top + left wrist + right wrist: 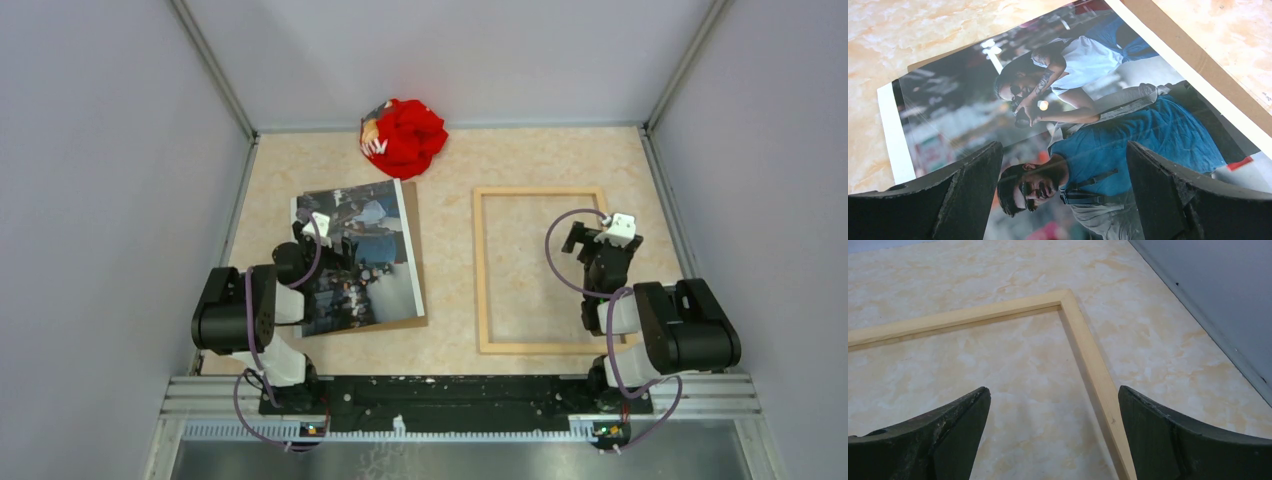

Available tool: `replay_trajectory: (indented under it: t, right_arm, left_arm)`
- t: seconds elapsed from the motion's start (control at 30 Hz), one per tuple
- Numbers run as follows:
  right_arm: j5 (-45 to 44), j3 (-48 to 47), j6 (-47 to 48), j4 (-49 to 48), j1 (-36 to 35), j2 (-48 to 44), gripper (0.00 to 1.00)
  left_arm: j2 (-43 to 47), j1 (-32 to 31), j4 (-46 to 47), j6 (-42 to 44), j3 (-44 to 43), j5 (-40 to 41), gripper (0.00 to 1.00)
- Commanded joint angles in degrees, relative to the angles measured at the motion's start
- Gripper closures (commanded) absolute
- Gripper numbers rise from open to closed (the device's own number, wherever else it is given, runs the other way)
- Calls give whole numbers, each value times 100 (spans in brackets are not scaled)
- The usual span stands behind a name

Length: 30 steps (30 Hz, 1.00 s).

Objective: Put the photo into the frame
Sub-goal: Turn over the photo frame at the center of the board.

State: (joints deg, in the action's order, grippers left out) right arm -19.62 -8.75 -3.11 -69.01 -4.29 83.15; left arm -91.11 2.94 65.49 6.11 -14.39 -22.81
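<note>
The left end effector (1063, 150) stands with its jaws wide apart and nothing between them. It hangs low over the photo (1088, 100), which fills the left wrist view beneath it. The photo lies flat on a brown backing board (1188, 55), and a strip of the board shows along one long edge. Both sit on the left half of the table (450, 180).

The right end effector (1053, 395) is likewise spread open and empty, poised above the far right corner of the frame (1083, 340). The frame lies flat on the right half of the table with bare tabletop showing through its opening. A crumpled red cloth (405, 135) rests at the far edge (it seems to have no part in the task).

As I judge it, the task has barely begun. The photo is not gripped and lies well apart from the frame, and the frame holds nothing. What is left is taking hold of the photo, probably by an edge since a flat glossy sheet offers little to pinch, then carrying it across and laying it square inside the moulding.
</note>
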Motion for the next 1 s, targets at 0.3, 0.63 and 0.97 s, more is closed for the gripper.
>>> replay_trajectory:
  t: [0.3, 0.63, 0.97]
  right_arm:
    - [23, -135, 10, -219, 61, 51, 1]
    - [-1002, -2505, -1263, 5295, -199, -1573, 1]
    - [1143, -2966, -2549, 6275, -987, -1939, 1]
  left_arm:
    - [128, -19, 245, 78, -92, 15, 1]
    - [617, 92, -4594, -70, -2790, 442, 1]
    - [18, 314, -8436, 243, -5129, -251, 1]
